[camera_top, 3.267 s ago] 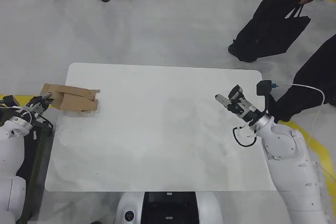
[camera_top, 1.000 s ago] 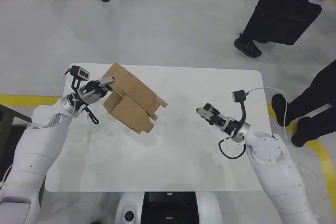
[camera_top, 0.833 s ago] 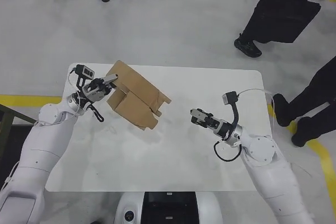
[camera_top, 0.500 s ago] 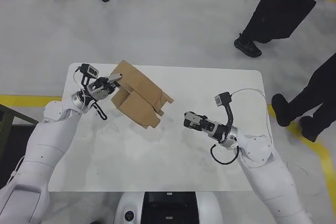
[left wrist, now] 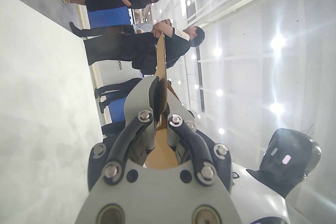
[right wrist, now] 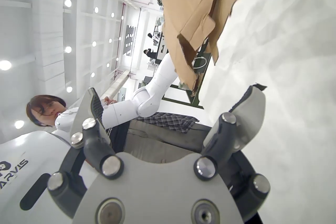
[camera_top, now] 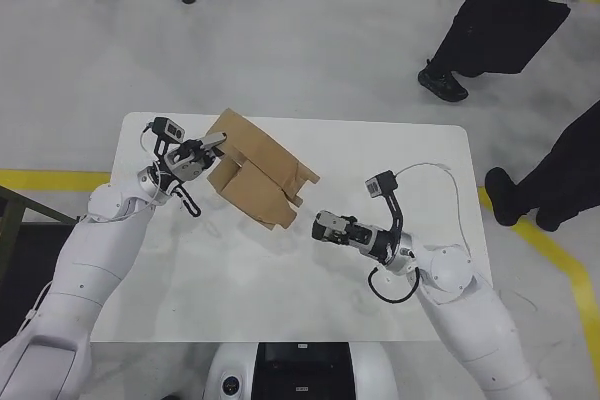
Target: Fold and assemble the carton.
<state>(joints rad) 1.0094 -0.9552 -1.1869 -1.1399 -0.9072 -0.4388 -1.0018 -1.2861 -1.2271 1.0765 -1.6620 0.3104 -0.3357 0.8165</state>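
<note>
Fingers [left wrist: 137, 97] of the left gripper [left wrist: 160, 86] are clamped flat on one edge of the brown, flattened corrugated-cardboard carton [camera_top: 263, 172]. Left wrist view shows the board's fluted edge running out edge-on from between the pads, tight on both sides. Right gripper [right wrist: 172, 93] is spread wide, both fingers [right wrist: 92, 104] bare, holding nothing.

Carton position, top view: over the far-left part of the white, round-cornered table [camera_top: 280, 290], long axis running diagonally from the far-left corner region toward the table's middle. Left gripper holds it at the far-left end. Carton is tilted, not lying flat: right wrist view shows it hanging in the air, with tabletop visible beneath its lower corner and a soft shadow under it. Whether any part touches the table near the left gripper, cannot tell.

Carton shape: folded mostly flat, with two panels partly sprung apart so that a dark slit shows along one side seam. Short flaps at the end nearest the right gripper stick out unevenly; one has a ragged, torn-looking edge.

Right gripper sits high over the table's middle, pointed at that flap end. It is near the flaps but apart from them: its wrist view shows clear space between fingertips and cardboard. Left arm comes in from the table's left edge, right arm from the near-right side. Carton is between the two grippers.
</note>
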